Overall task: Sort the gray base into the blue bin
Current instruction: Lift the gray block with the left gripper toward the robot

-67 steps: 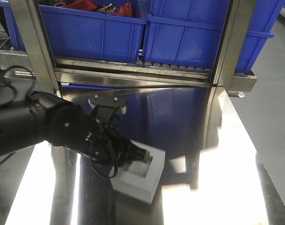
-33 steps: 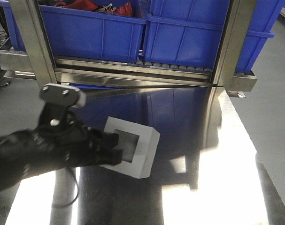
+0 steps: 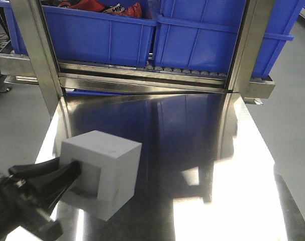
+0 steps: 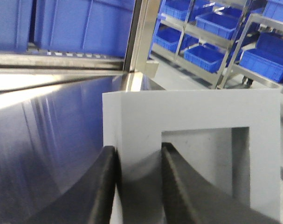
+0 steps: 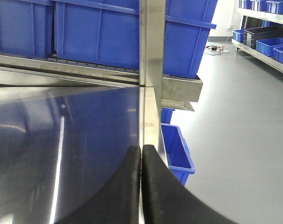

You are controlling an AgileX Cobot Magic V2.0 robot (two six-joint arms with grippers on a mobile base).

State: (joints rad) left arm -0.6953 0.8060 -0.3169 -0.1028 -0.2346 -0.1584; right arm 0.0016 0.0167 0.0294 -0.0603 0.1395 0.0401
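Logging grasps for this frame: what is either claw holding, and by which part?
The left claw holds the gray base by one wall of its recessed opening, one finger inside, one outside. The right claw is shut on nothing.

- The left arm [image 3: 16, 211], black, comes in low from the gray base's [image 3: 104, 173] left side, forearm aimed at its recessed face.
- The left end effector [image 4: 137, 156] is clamped on one wall of the gray base. One finger [image 4: 101, 186] is outside the wall, the other inside the square recess.
- The right end effector [image 5: 141, 154] has its pads pressed together along their length. Its position relative to the gray base can't be told.
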